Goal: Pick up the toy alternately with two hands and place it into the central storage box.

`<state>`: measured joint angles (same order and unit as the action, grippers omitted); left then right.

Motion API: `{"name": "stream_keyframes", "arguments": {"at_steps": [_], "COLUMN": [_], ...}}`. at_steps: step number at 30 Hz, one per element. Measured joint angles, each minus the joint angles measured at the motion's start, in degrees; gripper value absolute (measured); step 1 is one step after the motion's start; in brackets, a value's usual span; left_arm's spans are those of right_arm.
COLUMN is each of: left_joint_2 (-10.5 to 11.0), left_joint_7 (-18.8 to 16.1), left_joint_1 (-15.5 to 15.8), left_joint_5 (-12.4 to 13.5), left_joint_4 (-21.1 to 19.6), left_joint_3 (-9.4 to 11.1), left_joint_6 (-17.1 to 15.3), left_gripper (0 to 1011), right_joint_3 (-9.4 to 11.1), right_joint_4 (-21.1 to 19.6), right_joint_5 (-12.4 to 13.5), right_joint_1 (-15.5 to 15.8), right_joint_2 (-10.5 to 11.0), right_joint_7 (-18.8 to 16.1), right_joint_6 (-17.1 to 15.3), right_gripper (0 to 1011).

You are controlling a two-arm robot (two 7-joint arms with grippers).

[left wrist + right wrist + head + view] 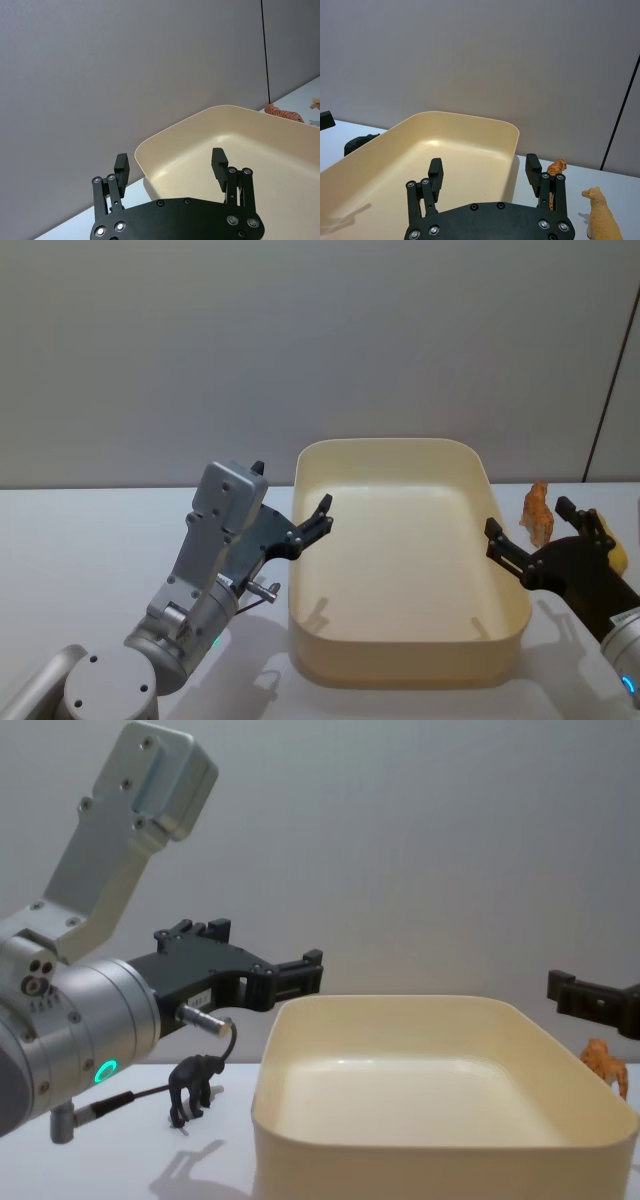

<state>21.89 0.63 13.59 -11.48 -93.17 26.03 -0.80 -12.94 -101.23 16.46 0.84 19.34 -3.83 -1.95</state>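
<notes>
Left wrist view
- 1 left tool [170, 161]: two black fingers spread wide, nothing between them. One finger shows over the box interior, the other outside its wall.
- 1 storage box [190, 150]: cream-yellow, with rounded corners.
- 2 toys past the box's far side: 1 striped orange toy [284, 114] and 1 tan toy [315, 103], the latter cut by the frame.

Right wrist view
- 1 right tool [484, 170]: fingers wide apart and gripping nothing. One finger shows over the box, the other just in front of the striped orange toy.
- The tan toy stands on the bench [620, 190], near the striped one but apart from it.

Head view
- The box sits mid-bench, with its far end close to the back edge.
- The left tool hangs by the box's left rim near the far-left corner.
- The right tool hangs by the right rim.
- The striped orange toy stands upright between the box and the bench's right edge.

Chest view
- Both tools are held higher than the box rim.
- 1 black toy [193, 1085]: an ape-like figure standing on the bench just left of the box, beneath the left arm.

Total: 1 box, 2 tools, 3 toys, all the toys outside the box.
</notes>
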Motion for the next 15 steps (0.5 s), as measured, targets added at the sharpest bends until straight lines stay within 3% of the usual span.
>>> {"name": "stream_keyframes", "arguments": {"at_steps": [15], "left_joint_2": [0.0], "left_joint_7": [0.0], "left_joint_1": [0.0], "left_joint_5": [0.0], "left_joint_4": [0.0], "left_joint_3": [0.0], "left_joint_6": [0.0], "left_gripper": [1001], "right_joint_3": [0.0], "right_joint_4": [0.0], "right_joint_5": [0.0], "right_joint_1": [0.0], "right_joint_2": [0.0], "right_joint_7": [0.0], "right_joint_6": [0.0], "right_gripper": [1001]}}
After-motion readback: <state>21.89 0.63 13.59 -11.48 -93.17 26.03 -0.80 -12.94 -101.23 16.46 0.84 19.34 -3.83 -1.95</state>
